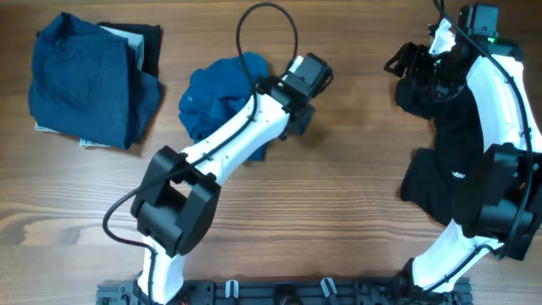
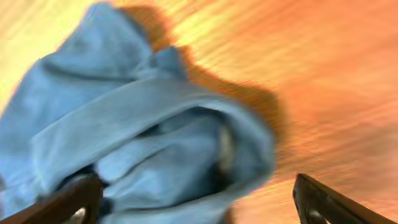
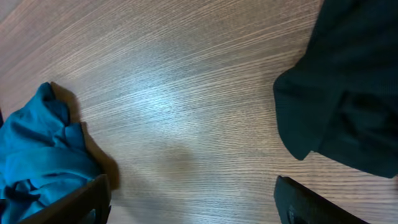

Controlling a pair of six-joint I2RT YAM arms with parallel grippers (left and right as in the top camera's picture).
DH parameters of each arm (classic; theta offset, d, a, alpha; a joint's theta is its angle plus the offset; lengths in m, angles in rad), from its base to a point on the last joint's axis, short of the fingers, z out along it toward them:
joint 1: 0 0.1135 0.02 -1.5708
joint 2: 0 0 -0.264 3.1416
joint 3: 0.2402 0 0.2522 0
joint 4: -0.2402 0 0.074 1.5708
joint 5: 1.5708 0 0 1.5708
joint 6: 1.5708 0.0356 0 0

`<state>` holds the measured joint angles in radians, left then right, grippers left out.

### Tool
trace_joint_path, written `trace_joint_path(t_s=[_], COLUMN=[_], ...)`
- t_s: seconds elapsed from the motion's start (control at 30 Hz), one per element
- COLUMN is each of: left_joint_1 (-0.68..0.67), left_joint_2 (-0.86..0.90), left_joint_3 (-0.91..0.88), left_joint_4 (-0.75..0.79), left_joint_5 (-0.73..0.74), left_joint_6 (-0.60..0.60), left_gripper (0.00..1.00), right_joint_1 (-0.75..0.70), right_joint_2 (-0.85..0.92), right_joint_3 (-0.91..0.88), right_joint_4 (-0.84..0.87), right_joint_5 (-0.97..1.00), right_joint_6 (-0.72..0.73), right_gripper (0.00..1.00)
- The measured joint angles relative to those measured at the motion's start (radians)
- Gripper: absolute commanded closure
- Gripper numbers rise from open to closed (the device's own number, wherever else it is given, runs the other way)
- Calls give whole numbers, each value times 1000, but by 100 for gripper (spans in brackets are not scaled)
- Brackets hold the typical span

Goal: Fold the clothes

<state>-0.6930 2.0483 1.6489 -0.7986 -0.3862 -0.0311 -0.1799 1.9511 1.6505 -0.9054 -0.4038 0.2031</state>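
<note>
A crumpled medium-blue shirt (image 1: 216, 97) lies on the table at centre left. My left gripper (image 1: 298, 117) is at its right edge. In the blurred left wrist view the gripper (image 2: 199, 208) is open, with the shirt (image 2: 137, 124) bunched between and beyond the fingers, not clamped. A black garment (image 1: 457, 144) lies spread at the right under my right arm. My right gripper (image 1: 405, 63) is open and empty at its far left corner. In the right wrist view the gripper (image 3: 193, 202) is over bare wood, the black garment (image 3: 348, 81) at upper right, the blue shirt (image 3: 37, 155) at lower left.
A stack of folded clothes stands at the far left: a blue garment (image 1: 85, 80) on top, a black one (image 1: 146, 41) and something white showing beneath. The wooden table (image 1: 356, 161) shows between the two arms.
</note>
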Motion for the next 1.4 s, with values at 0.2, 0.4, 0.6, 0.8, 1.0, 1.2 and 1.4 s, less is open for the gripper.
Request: trace_joint_path(t_s=[0.2, 0.4, 0.6, 0.8, 1.0, 1.2, 1.4], left_joint_1=[-5, 10, 13, 13, 16, 72, 188], left_joint_2=[27, 90, 99, 146, 172, 184, 196], left_joint_3=[0, 0, 0, 0, 6, 17, 17], left_joint_4=[11, 11, -6, -28, -37, -37, -32], left_joint_5=[20, 19, 18, -6, -36, -63, -93], left_joint_6=[11, 18, 19, 19, 19, -14, -48], left_gripper=[12, 26, 28, 27, 27, 46, 76], right_joint_1=[0, 0, 0, 0, 0, 0, 0], right_joint_2=[0, 0, 0, 0, 0, 0, 0], right_joint_3=[0, 0, 0, 0, 0, 0, 0], right_joint_4=[-13, -15, -19, -20, -22, -22, -22], right_joint_5=[0, 0, 0, 0, 0, 0, 0], right_joint_6=[0, 0, 0, 0, -6, -26, -26], right_gripper=[15, 15, 15, 15, 15, 15, 15])
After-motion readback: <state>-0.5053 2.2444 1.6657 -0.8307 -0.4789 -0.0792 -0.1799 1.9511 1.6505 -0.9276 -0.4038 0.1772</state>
